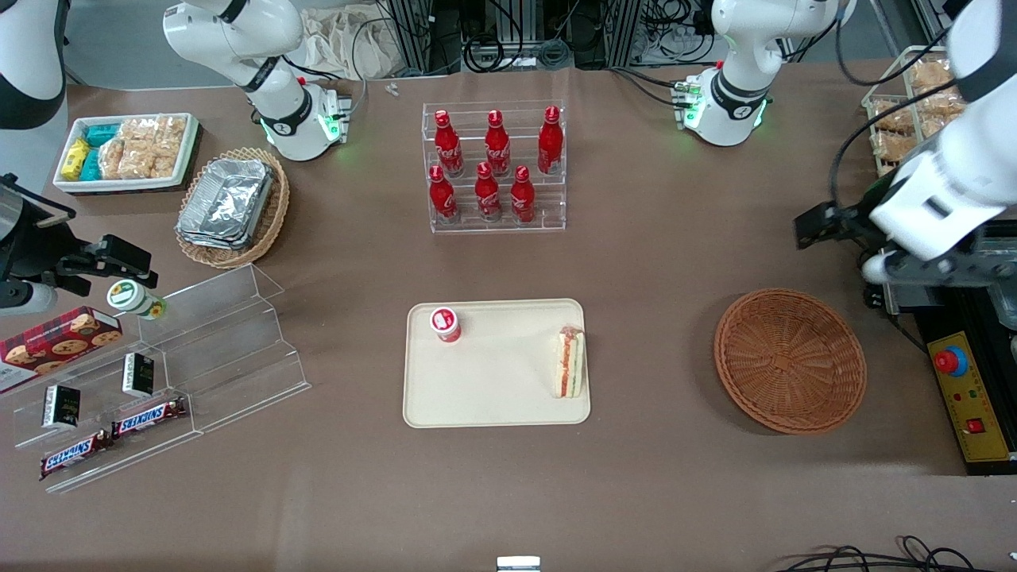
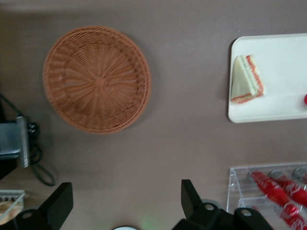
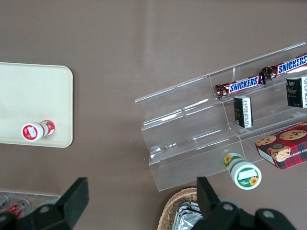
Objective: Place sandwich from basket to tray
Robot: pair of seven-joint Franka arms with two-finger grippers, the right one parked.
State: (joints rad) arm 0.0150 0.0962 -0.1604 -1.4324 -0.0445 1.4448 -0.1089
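Already the sandwich (image 1: 569, 363) lies on the tray (image 1: 493, 397), near its basket-side rim; the basket (image 1: 790, 359) holds nothing. Gripper (image 2: 122, 201), spread and unloaded, hangs above the table beside the basket. Soft, light bread likely needs gentle pinching across its flat faces.

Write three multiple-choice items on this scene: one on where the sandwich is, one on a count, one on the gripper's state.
1. Where is the sandwich?
A. in the basket
B. on the tray
C. on the bare table

2. How many red bottles stand in the clear rack?
A. four
B. six
C. eight

3. The gripper is
A. open and empty
B. shut on the sandwich
C. shut on a bottle

Answers: 1 B, it lies at the tray's edge nearest the empty basket; 2 B, two rows of three; 3 A, its fingers are spread above bare table, beside the basket.
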